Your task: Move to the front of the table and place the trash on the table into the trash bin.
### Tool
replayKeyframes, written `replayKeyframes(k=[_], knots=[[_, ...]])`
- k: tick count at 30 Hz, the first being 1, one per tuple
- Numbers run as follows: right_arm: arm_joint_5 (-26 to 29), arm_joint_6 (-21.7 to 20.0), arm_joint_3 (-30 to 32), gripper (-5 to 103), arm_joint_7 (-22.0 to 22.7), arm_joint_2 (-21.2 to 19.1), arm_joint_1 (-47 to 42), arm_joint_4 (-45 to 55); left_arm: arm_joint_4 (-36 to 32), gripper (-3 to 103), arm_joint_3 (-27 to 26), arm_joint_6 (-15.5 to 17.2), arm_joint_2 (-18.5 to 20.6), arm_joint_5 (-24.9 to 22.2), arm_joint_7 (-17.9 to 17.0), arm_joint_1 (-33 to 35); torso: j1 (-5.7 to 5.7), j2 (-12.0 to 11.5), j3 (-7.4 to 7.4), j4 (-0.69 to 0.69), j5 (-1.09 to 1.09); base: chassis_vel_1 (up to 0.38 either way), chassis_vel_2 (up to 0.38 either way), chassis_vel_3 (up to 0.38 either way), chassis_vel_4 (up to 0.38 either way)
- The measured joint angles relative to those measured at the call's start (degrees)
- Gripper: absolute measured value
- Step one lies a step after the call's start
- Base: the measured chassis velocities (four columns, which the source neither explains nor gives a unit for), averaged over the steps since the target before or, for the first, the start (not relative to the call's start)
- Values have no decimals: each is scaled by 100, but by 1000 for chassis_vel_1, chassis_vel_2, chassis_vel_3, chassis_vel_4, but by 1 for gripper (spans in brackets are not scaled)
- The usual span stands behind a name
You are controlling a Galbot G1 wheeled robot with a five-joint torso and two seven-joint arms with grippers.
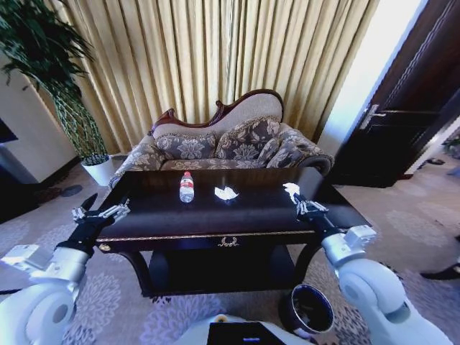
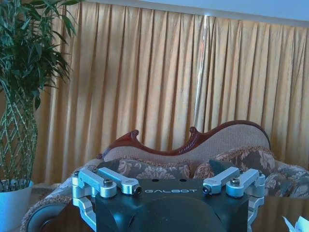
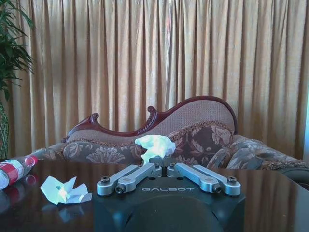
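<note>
the right gripper [image 3: 157,162] has its fingers clenched on a crumpled paper [image 3: 155,146]; light, soft, easily squashed. left gripper [image 2: 169,188] released.

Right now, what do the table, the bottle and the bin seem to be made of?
Table: dark wood, apparently lacquered; it mirrors light, with gold trim.
Bottle: clear plastic by its look, red-and-white label.
Bin: dark, with a shiny rim; material unclear.
</note>
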Motion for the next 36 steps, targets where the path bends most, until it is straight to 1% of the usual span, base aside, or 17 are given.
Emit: replayKeyframes(k=[6,9,14,16,18,22,29,36], knots=[[-18,62,39,1,21,32,-37,11,-1,100,-3,3,-1,4,15,-1,0,0,0,-1,0,95,-88,-103,78],[-58,75,12,1,170,35,-40,42,-4,100,37,18,-22,16,30,-13,0,0,0,-1,0,110,-98,-100,90],[-65,77,5,1,200,57,-64,87,-4,100,39,51,-24,22,35,1,-1,0,0,-1,0,105,-94,-92,107],[-81,78,15,1,203,86,-91,91,-4,100,-20,145,-9,28,66,16,0,0,0,0,0,93,-103,-88,95],[-95,82,18,1,203,101,-106,91,-5,100,-44,164,0,33,98,17,0,0,0,-1,0,93,-110,-84,95],[-213,146,19,1,203,154,-150,91,-4,100,-147,275,34,283,322,25,0,0,0,-1,0,108,-112,-114,106],[-248,177,37,1,200,166,-163,87,-4,100,-153,395,29,503,328,30,-1,0,0,-1,-1,123,-109,-129,104],[-295,179,-10,1,198,215,-170,83,-4,100,-145,398,35,521,329,16,0,0,0,-1,0,106,-93,-105,108]])
